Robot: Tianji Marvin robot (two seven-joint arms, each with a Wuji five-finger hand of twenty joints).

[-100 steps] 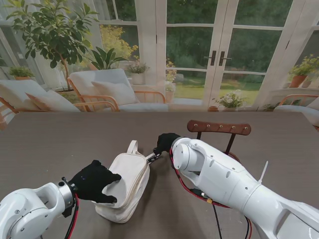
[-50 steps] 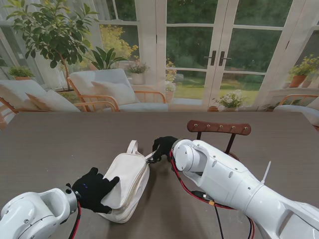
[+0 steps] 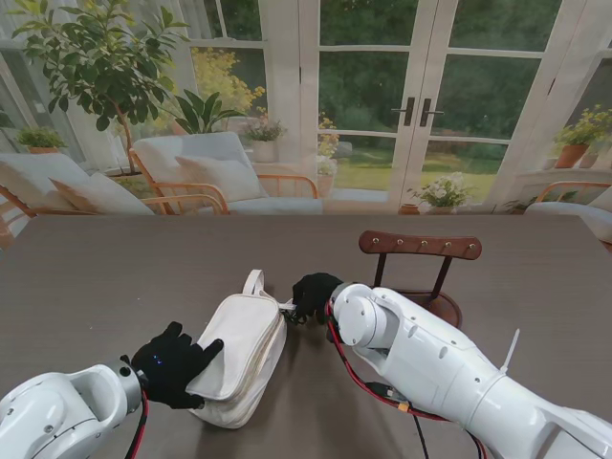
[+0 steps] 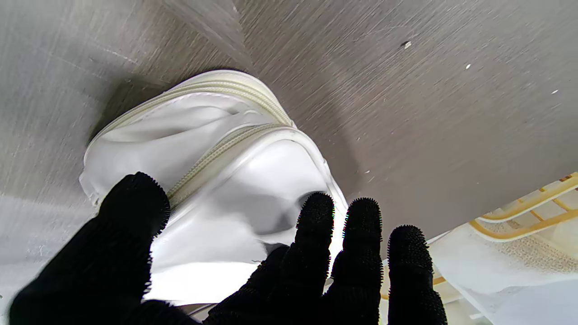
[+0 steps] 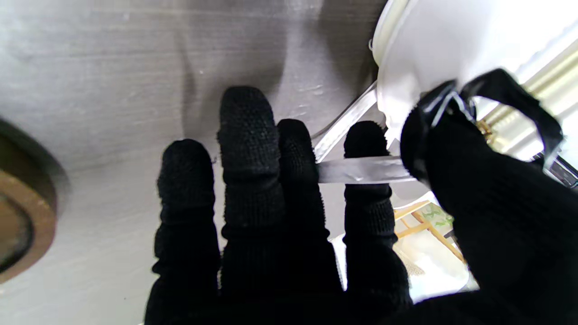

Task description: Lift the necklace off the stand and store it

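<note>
A white zipped pouch (image 3: 244,339) (image 4: 253,180) (image 5: 429,45) lies on the brown table. My left hand (image 3: 172,365) (image 4: 343,271) loosely holds its near end, fingers on top and thumb at the edge. At the far right corner of the pouch, my right hand (image 3: 314,290) (image 5: 271,216) pinches a silvery pull strap (image 5: 361,170) (image 3: 287,307) between thumb and fingers. The wooden T-shaped stand (image 3: 420,245) rises to the right behind my right arm, and its round base (image 3: 442,304) (image 5: 18,225) is partly hidden. I see no necklace in any view.
My right forearm with red cables (image 3: 368,378) crosses the table on the near right. The table's far edge (image 3: 191,216) runs across, with garden chairs and glass doors beyond.
My left hand has slid back toward me along the pouch's near end. My right hand has shifted slightly nearer, still pinching the strap. The pouch has barely moved.
</note>
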